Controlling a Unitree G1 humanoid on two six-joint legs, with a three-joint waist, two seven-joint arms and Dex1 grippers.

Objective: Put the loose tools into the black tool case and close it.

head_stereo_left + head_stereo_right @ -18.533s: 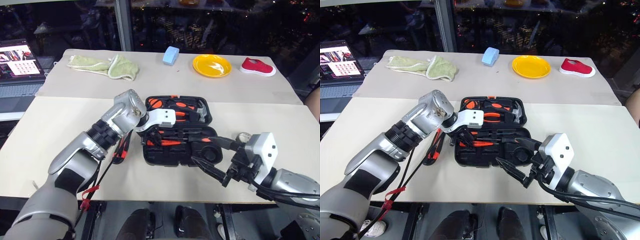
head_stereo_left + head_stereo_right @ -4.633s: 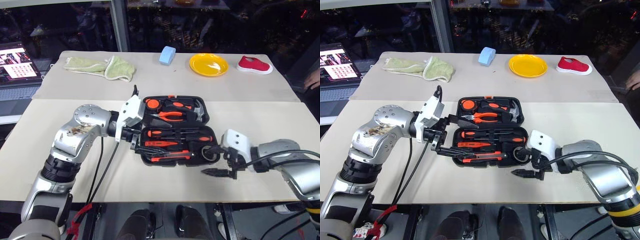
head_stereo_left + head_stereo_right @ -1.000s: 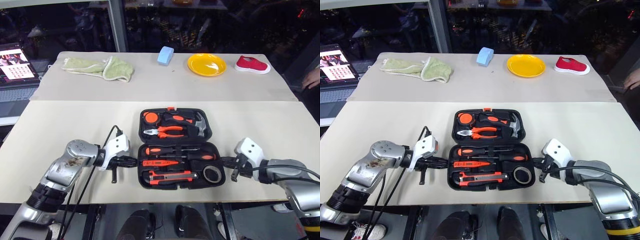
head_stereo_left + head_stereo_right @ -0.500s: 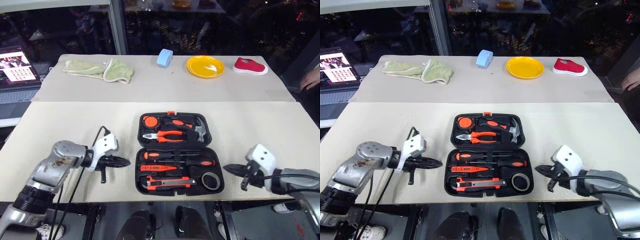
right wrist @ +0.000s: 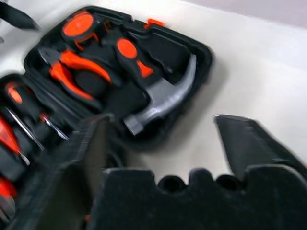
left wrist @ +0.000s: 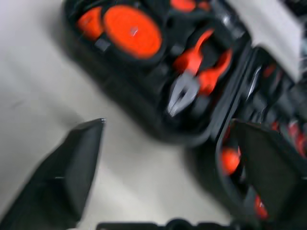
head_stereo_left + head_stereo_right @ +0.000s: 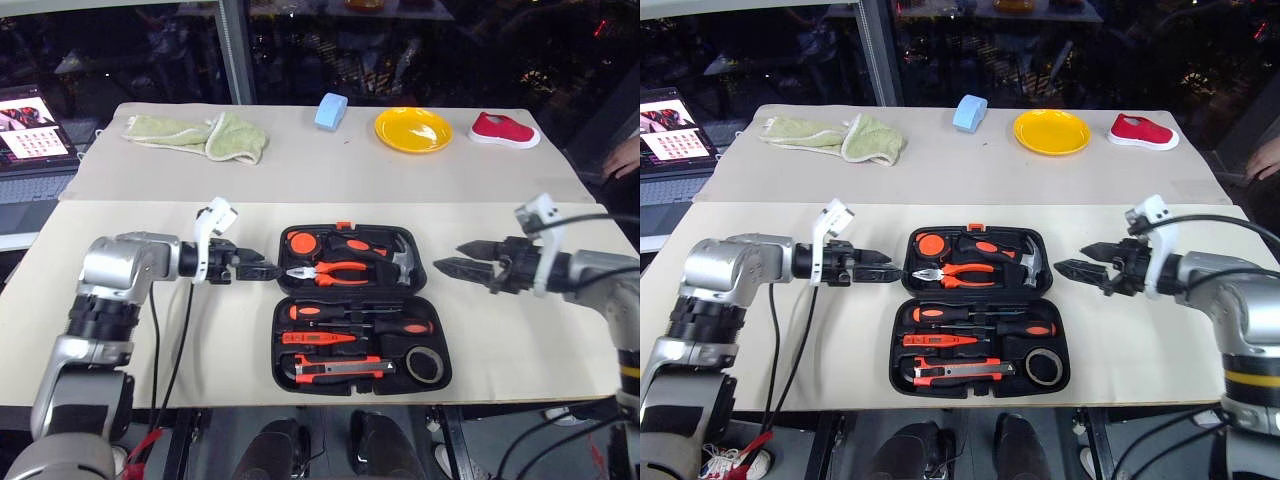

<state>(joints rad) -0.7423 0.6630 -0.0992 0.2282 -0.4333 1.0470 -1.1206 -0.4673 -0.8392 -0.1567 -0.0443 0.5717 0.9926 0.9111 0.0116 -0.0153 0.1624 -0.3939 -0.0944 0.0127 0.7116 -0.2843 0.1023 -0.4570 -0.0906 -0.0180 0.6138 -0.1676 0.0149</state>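
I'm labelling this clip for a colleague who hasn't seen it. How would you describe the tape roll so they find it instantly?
On the near table lies an open black tool case, its near half holding rows of orange-and-black tools. The tape roll sits in that half's right near corner, beside the utility knife. It is the only grey ring there; everything around it is long and straight.

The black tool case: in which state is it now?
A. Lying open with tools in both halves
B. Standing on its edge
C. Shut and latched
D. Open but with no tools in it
A: the black tool case lies open and flat on the table, with pliers and a hammer in the far half and screwdrivers and a tape roll in the near half.
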